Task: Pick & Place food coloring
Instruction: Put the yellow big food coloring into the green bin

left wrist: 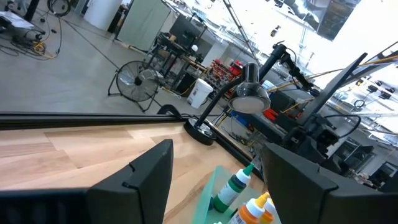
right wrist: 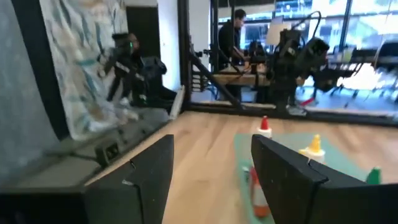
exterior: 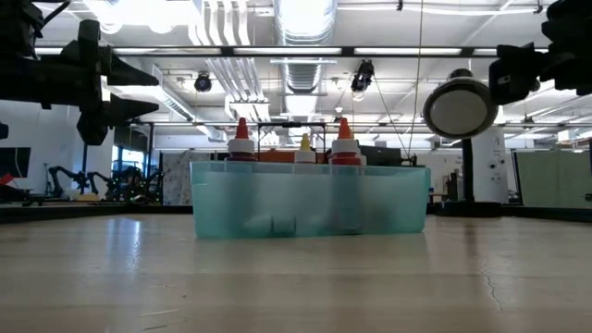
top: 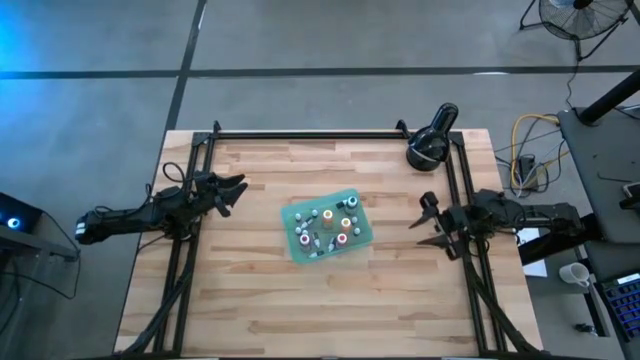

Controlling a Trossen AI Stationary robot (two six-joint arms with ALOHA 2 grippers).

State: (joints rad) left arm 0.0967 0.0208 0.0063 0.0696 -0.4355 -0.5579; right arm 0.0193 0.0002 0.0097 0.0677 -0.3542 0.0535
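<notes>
The food coloring (top: 327, 225) is several tiny bottles with white caps, standing and lying in a translucent teal tray (top: 300, 240) at the table's middle. The low view shows red and yellow bottle tips (exterior: 242, 139) above the tray wall (exterior: 310, 199). My left gripper (top: 237, 192) hovers open at the table's left side and points past the tray toward the lamp; a green bottle (left wrist: 233, 186) shows between its fingers in its wrist view. My right gripper (top: 425, 222) hovers open at the right side, facing the tray, with a red bottle (right wrist: 258, 186) ahead of it.
A black round lamp (top: 430, 145) stands at the far right corner, its head hanging above the table (exterior: 456, 106). Black frame rails (top: 320, 134) run along the left, far and right edges. A person (right wrist: 233, 31) stands in the room beyond the table.
</notes>
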